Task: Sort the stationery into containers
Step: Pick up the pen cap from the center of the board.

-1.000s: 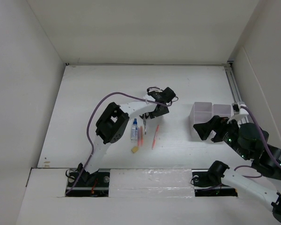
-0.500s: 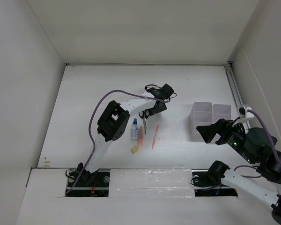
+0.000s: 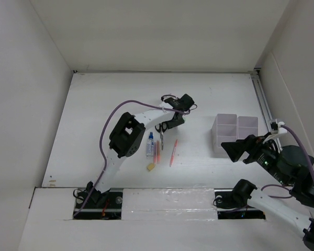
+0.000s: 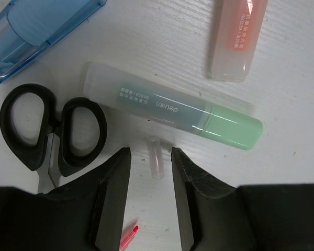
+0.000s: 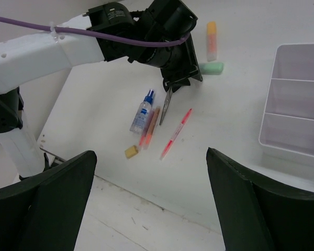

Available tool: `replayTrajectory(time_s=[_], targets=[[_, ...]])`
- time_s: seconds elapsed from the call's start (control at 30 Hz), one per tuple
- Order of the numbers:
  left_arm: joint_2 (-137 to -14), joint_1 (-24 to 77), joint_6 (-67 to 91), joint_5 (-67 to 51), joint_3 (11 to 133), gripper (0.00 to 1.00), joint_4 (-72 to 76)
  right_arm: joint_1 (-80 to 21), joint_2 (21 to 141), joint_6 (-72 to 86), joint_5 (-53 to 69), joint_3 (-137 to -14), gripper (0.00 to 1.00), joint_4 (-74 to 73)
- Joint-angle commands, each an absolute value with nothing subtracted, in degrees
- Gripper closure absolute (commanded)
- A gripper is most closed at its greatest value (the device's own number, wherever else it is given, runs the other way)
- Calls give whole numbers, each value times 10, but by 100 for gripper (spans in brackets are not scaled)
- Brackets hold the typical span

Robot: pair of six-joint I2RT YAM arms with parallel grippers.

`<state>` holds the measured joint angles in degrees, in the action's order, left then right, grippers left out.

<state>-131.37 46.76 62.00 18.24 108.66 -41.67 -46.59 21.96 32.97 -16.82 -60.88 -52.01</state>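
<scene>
– At the centre of the white table [image 3: 94, 104], where does the left gripper [image 4: 150, 156] stand?

– Low over the loose items, its jaws partly spread and clasping nothing. A small clear tube [image 4: 156, 164] lies on the tabletop between the two fingers [image 4: 115, 198], and appears to touch neither.

– What surrounds it in the wrist view?

– A green marker [image 4: 172, 112] lies crosswise just beyond the fingertips. The black-handled scissors [image 4: 99, 128] sit beside it at the picture's left, their loops close to one finger. A blue marker [image 4: 42, 26] crosses the upper left corner and an orange marker [image 4: 235, 36] the upper right. All lie flat on the table.

– And nearer the arms' bases?

– The blue-capped glue bottle [image 5: 143, 112] lies on its side with thin orange-red pens [image 5: 150, 128] alongside it. A separate red pen [image 5: 175, 133] lies a little apart on the other side of the scissors' blades. The yellow eraser [image 5: 131, 151] is closest to the near edge.

– The right gripper [image 5: 150, 157]?

– Raised above the table on the right, jaws spread wide, nothing between them. It hangs near the translucent-white bins [image 5: 303, 63], which stand well apart from the markers, pens, scissors, glue and eraser. Every one of those items lies on the tabletop, outside the bins.
</scene>
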Motion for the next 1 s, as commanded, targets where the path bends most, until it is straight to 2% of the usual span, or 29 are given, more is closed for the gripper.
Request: replayTrajectory(time_s=[0.0,0.17,0.4,0.47,0.5,0.73,0.97], targets=[[-1335,468,627,193,1098,67,-469,-471,207,320,-161,-613,8,-498],[-1346,468,627,193,1092,82,-481,-471,207,320,-161,-618,8,-498],[-1346,468,620,171,1060,86,-447,-471,213,320,-156,-618,8,-498],[-1346,468,610,166,1047,98,-436,-471,219,320,-156,-618,8,-498],[-1346,468,610,157,1047,100,-428,-471,219,320,-149,-618,8,-498],[-1288,482,578,147,1008,100,-381,-471,263,334,-112,-585,10,-479],[-1167,482,520,204,1008,100,-382,-471,280,431,-95,-457,16,-395]])
